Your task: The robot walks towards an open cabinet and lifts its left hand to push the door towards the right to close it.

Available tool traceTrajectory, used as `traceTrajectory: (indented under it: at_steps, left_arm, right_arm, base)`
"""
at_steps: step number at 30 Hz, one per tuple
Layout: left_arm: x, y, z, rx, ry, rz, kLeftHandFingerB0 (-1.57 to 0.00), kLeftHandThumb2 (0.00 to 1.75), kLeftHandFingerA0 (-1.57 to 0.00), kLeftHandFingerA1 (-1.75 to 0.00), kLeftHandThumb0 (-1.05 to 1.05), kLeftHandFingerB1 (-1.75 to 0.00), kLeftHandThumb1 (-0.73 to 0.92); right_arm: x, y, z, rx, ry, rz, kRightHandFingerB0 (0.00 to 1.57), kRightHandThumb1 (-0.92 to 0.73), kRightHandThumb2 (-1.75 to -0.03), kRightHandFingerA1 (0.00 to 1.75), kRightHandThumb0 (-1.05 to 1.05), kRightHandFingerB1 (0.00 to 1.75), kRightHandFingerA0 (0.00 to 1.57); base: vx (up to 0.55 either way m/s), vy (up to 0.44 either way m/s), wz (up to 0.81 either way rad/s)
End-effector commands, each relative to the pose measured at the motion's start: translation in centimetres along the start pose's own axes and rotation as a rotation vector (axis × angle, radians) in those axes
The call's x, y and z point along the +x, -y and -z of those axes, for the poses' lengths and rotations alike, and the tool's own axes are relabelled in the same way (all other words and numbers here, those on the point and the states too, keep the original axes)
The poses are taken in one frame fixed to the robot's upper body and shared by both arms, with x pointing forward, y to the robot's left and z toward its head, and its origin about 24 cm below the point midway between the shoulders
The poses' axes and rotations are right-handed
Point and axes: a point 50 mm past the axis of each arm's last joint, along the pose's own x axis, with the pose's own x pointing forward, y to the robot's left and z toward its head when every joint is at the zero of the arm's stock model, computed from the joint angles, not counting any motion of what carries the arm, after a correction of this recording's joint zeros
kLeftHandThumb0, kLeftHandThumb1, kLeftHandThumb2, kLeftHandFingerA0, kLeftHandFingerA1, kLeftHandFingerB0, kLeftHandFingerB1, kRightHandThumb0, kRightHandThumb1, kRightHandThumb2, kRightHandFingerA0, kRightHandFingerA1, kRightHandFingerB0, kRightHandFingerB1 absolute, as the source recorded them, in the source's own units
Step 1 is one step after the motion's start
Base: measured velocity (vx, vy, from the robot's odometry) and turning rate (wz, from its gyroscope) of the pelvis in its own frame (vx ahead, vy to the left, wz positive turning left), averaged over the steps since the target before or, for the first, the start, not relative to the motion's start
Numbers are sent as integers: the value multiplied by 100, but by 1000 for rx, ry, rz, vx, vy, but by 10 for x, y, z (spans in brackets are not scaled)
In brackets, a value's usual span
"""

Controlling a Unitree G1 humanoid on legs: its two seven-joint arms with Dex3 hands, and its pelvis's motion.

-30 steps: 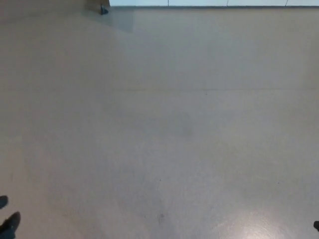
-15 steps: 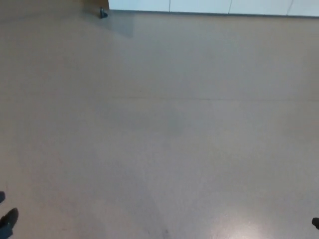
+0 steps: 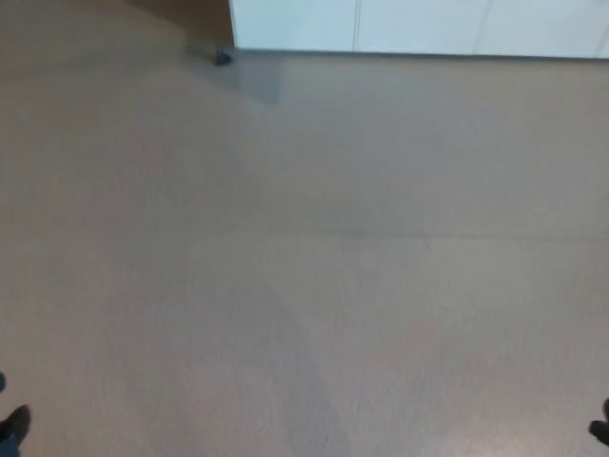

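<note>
The white cabinet front (image 3: 419, 26) runs along the top edge of the head view, split by thin vertical seams into panels. At its left end brown, shadowed floor shows, with a small dark caster (image 3: 222, 58) on it. Which panel is the open door cannot be told from here. A sliver of my left hand (image 3: 13, 428) shows at the bottom left corner. Just a dark tip of my right hand (image 3: 600, 430) shows at the bottom right corner. Both are far from the cabinet.
Beige floor (image 3: 304, 267) fills nearly the whole view between me and the cabinet, crossed by a faint seam line. A soft shadow falls on the floor below the cabinet's left end.
The whole picture has shifted: the cabinet's base now sits lower and further right in the view, and more of it shows, so the camera has moved closer. Both hands stay at the bottom corners.
</note>
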Motion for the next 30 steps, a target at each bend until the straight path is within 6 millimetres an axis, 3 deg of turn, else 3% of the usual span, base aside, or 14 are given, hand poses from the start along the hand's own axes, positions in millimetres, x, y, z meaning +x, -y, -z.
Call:
traceTrajectory:
  at_steps: [1, 8, 9, 14, 21, 22, 30]
  left_arm:
    - [-3, -7, 3, 26, 10, -11, -43, 64, -51, -49, -22, -44, 62]
    - [-4, -7, 6, 27, 3, -17, -43, 63, -51, -48, -19, -43, 64]
    - [-5, -8, 7, 33, 1, -19, -43, 64, -52, -49, -19, -43, 64]
    - [-5, -9, 8, 31, -2, -23, -43, 64, -51, -49, -21, -44, 64]
    - [-5, -8, 8, 18, 2, -19, -43, 64, -50, -49, -20, -44, 64]
    - [-5, -8, 8, 24, 3, -16, -41, 64, -49, -48, -21, -43, 64]
    - [-7, -9, 12, 64, -8, -8, -41, 65, -49, -48, -21, -43, 67]
  right_arm:
    - [-2, 3, 2, -37, -4, -16, 49, -43, -77, 64, -48, 54, 74]
    - [-3, 3, 4, -61, -16, -30, 49, -43, -77, 63, -49, 54, 72]
    - [-3, 3, 5, -72, -20, -31, 56, -56, -56, 51, -43, 43, 79]
    - [-4, 3, 5, -89, -15, -42, 56, -56, -56, 51, -43, 43, 78]
    - [-2, 1, 3, -92, -11, -42, 55, -56, -56, 51, -44, 43, 78]
    - [-2, 2, 4, -90, -12, -43, 51, -43, -77, 62, -50, 54, 73]
    - [-4, 3, 6, -125, -19, -50, 50, -45, -79, 62, -49, 55, 71]
  base:
    - [374, -30, 2]
    - [322, -50, -8]
    - [371, 62, -14]
    - [473, 111, -49]
    - [421, 62, 6]
    - [396, -20, 18]
    - [502, -106, 23]
